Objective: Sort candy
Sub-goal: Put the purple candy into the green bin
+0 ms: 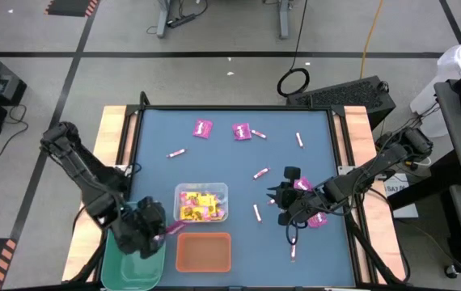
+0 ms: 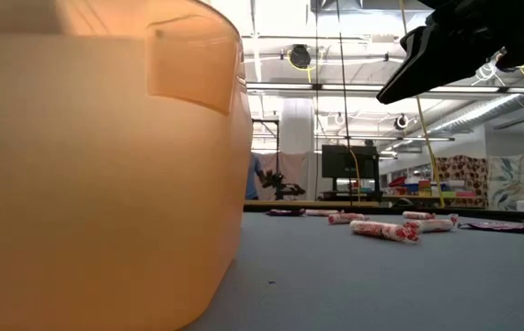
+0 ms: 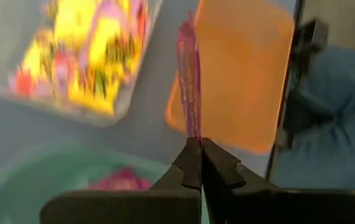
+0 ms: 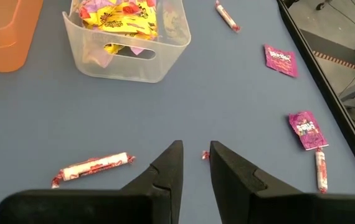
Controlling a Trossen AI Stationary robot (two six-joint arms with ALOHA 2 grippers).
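1. Left gripper (image 1: 162,229): positioned over the green bin (image 1: 125,271) at the table's 7 o'clock corner. Fingers (image 3: 190,163) pressed together, pinching one magenta packet (image 3: 189,87) edge-on. More magenta candy lies inside the green bin; the number cannot be determined.
2. Bins, count three: green at 7 o'clock, clear bin (image 1: 222,194) just below table centre, orange bin (image 1: 204,252) at 6 o'clock. The clear bin holds a heap of yellow packets (image 1: 197,206) mixed with some pink; the number cannot be determined.
3. Loose magenta packets on the mat, count four in the high view: two at 12 o'clock (image 1: 203,128), the rest by the right arm at 4 o'clock (image 1: 302,184).
4. Loose sticks (image 1: 175,153), count seven in the high view: one at 10 o'clock, two at 1 o'clock, one right of centre, one right of the clear bin, one beside the right gripper, one at 5 o'clock near the table's front edge.
5. Right gripper (image 1: 281,200): hangs above the mat at 4 o'clock. Fingers (image 4: 168,168) slightly spread and holding nothing, with a stick (image 4: 92,167) on the mat just beside them.
6. Surface: blue mat (image 1: 222,166) in a black frame on a wooden table (image 1: 111,129).
7. Room: grey floor with black tape lines, cables, a black case past the table at 1 o'clock, ceiling trusses and lights, a monitor, a person's blue-clad leg beside the table.
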